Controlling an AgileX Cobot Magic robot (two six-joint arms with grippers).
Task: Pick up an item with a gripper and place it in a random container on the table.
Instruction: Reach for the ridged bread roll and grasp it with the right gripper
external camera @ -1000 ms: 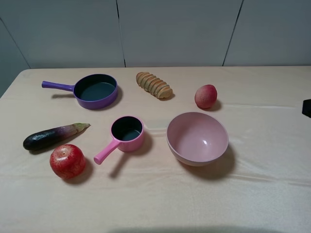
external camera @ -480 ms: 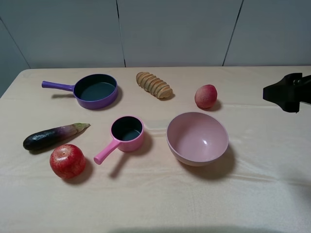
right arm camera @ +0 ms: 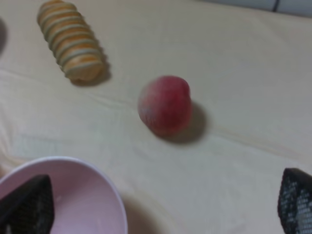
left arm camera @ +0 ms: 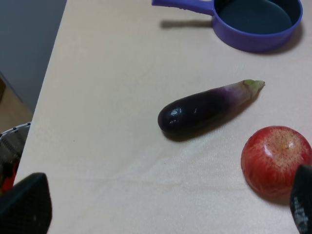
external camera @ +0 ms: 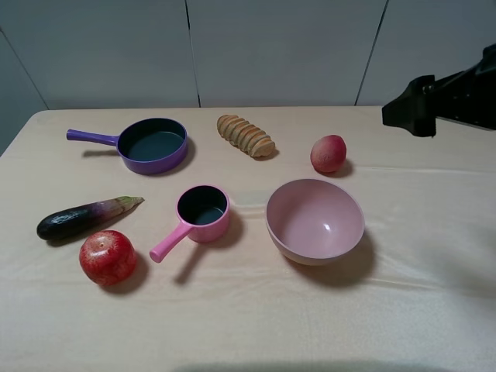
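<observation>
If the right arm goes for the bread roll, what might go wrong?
1. The round red fruit sits between the right gripper and the bread roll; a low reach might knock it rolling.
2. The roll lies diagonally; jaws not squared across it may slip.
3. The purple pan is shallow and about as wide as the roll is long, so it may catch the rim.

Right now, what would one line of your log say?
right gripper: open, holding nothing | bread roll: untouched | purple pan: empty
</observation>
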